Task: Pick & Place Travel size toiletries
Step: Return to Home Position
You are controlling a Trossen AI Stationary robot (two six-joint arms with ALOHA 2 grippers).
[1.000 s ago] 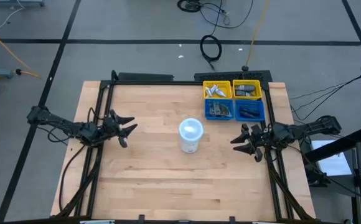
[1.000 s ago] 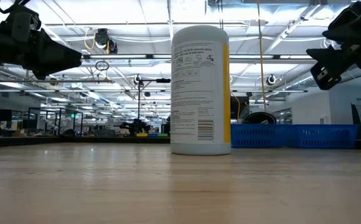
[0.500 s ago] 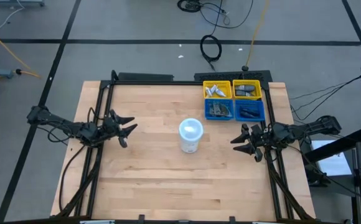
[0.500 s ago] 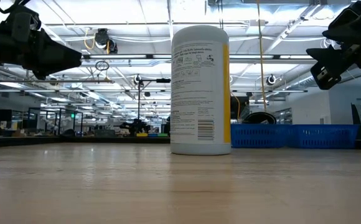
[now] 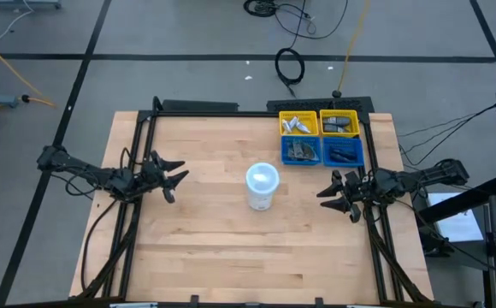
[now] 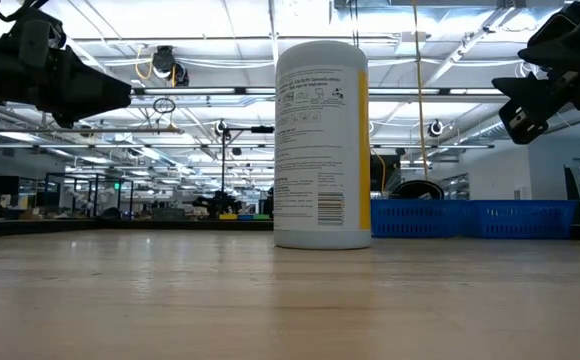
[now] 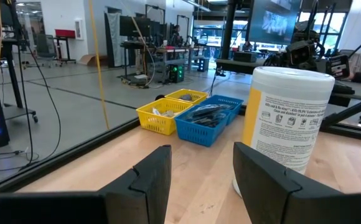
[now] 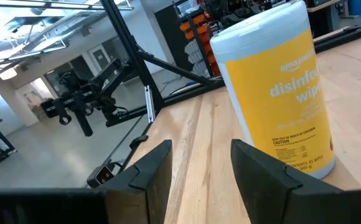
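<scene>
From above, we see the left fingers (image 5: 176,180) over the worktop's (image 5: 214,248) left side and the right fingers (image 5: 329,195) over its right side. Both are partly open and hold nothing. A white tub (image 5: 262,186) stands between them. The little tubes (image 5: 293,125) and little bottles (image 5: 339,124) lie in the yellow bins (image 5: 299,113) at the far right corner, touching the blue bins (image 5: 301,163). From low down, the tub stands upright in the middle. Each wrist view shows a modest gap between its fingers, with the tub ahead.

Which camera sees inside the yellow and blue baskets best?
The high view: it looks down into all four baskets. The left wrist view sees some sideways, the low view only blue walls, the right wrist view none.
</scene>
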